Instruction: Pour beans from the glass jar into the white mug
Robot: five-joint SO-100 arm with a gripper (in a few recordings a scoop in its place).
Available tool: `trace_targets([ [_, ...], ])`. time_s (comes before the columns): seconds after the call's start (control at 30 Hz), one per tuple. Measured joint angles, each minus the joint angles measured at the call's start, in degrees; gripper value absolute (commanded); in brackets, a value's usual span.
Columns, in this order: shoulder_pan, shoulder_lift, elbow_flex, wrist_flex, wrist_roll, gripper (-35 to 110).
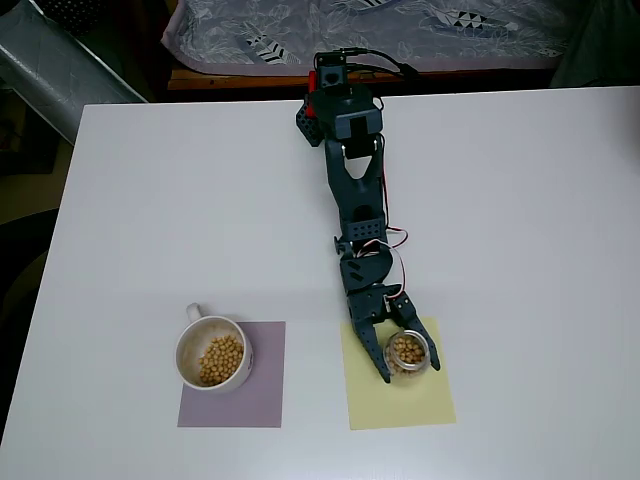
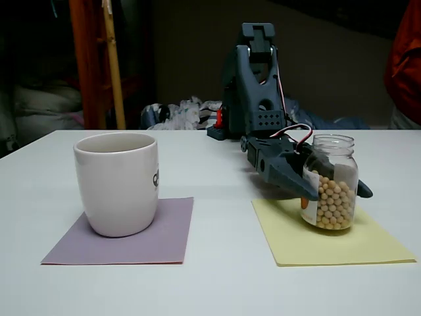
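Item: glass jar [image 1: 410,354], roughly half full of tan beans [image 2: 332,201], standing upright on a yellow paper square [image 1: 430,405] at lower right of the overhead view, placed as a marked pick-up spot.

Item: gripper [image 1: 400,360], jaws partly parted, bracketing the jar low down for a sideways grasp; whether they are actually pressing the glass, I cannot tell.

Item: white mug [image 1: 211,353], sitting on a purple paper square [image 1: 265,395] at lower left, well apart, mouth up, already holding beans.

Item: white table [image 1: 500,200], bearing everything.
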Motion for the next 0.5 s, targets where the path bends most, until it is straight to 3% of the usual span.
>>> trace_targets([
  [0.3, 0.9, -0.8, -1.0, 0.0, 1.5, 62],
  [0.5, 2.5, -1.6, -0.9, -1.0, 3.3, 68],
])
